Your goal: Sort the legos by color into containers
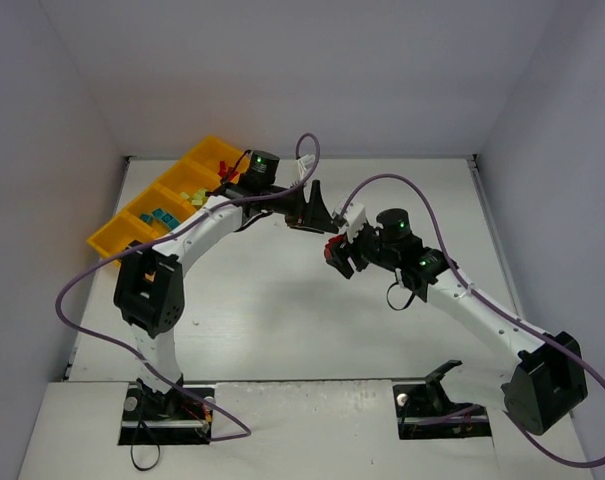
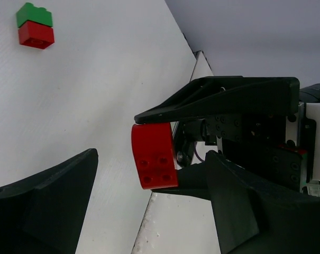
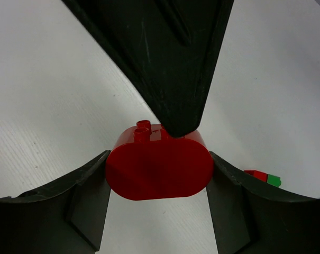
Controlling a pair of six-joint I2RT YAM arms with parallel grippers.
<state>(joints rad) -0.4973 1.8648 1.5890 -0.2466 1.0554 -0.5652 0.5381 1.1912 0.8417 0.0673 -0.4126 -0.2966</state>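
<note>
1. Above the middle of the counter (image 1: 282, 330), the two arms meet tip to tip, with the red half-round lego (image 1: 333, 249) between them.
2. The right claw (image 1: 340, 254) pinches this lego. In the right wrist view its two fingers (image 3: 85, 196) press on the rounded ends of the piece (image 3: 158, 168), and two studs show on the piece's far side.
3. The left claw (image 1: 318, 212) is spread wide. In the left wrist view its fingers (image 2: 48, 206) sit well apart in the lower corners. The lego (image 2: 153, 156) lies in the gap between them and touches neither.
4. In the right wrist view, one black finger of the left claw (image 3: 175, 63) comes down from above to the lego's top edge. Whether it touches the lego cannot be told.
5. A green-on-red stack (image 2: 35, 26) of two legos rests alone on the counter, well apart from both claws. It shows small at the right edge of the right wrist view (image 3: 265, 177).
6. The orange-yellow tray (image 1: 104, 241) lies aslant near the far left corner of the counter, partly under the left arm.
7. Counting from the tray's near end, teal legos (image 1: 162, 217) lie in the second compartment and yellow-green legos (image 1: 194, 197) in the third. Red legos (image 1: 225, 170) are in the far compartment, partly hidden by the arm.
</note>
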